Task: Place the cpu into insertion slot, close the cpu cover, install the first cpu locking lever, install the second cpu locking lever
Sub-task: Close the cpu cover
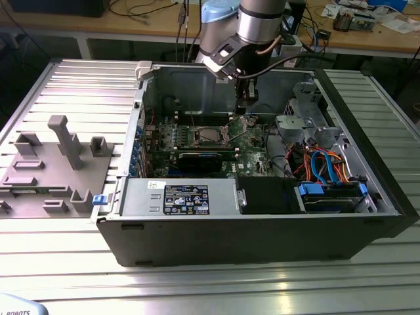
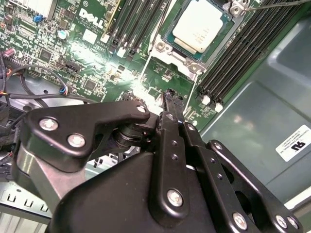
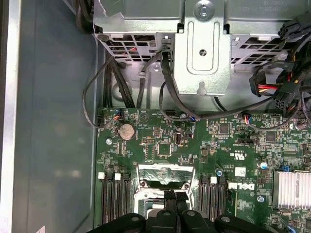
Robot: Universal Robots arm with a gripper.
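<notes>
The cpu [image 2: 199,26], a flat square chip with a dull silver top, lies inside the insertion slot [image 2: 167,47] on the green board. A silvery frame [image 3: 163,171] rims the slot; the cpu cover stands open, not flat on it. Thin wire levers [image 2: 146,63] stand loose beside the slot. My gripper [image 2: 171,94] hangs just above the board at one edge of the slot, fingers pressed together with nothing between them. In the exterior view the gripper [image 1: 244,105] reaches down into the case, just to the right of the slot [image 1: 209,136].
The open computer case [image 1: 262,230] lies on a ribbed metal table. Memory slots [image 2: 243,53] flank the socket. A drive cage [image 3: 201,53] and cable bundles [image 3: 277,92] crowd one end of the case. A grey fixture plate [image 1: 52,164] sits at the exterior view's left.
</notes>
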